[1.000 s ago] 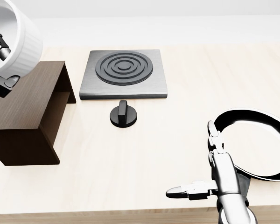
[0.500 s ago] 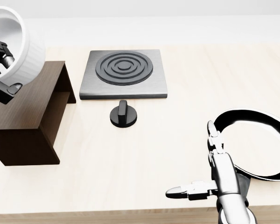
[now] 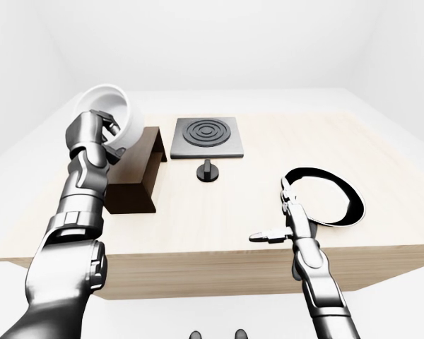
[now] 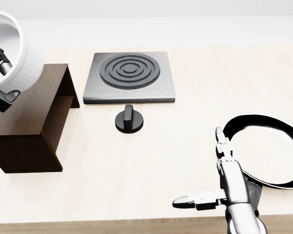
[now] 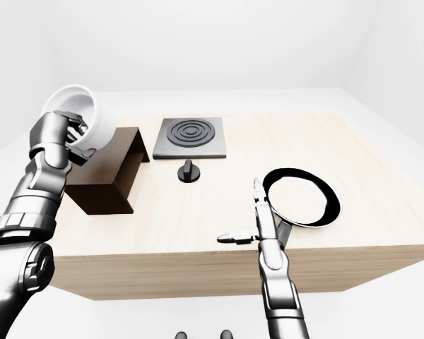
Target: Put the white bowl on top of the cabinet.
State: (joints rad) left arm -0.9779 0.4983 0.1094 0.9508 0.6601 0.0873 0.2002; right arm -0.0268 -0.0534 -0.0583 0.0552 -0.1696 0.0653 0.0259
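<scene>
My left hand [image 3: 92,134] grips the bowl [image 3: 120,116] in closed fingers, tilted, just above the cabinet [image 3: 138,180], ready to set down. Right hand [image 4: 224,187] idles, fingers spread, well apart from cabinet.

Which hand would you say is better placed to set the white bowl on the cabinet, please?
The left hand: it already grips the white bowl, tilted, above the cabinet. The right hand is open beside the black pan.
</scene>
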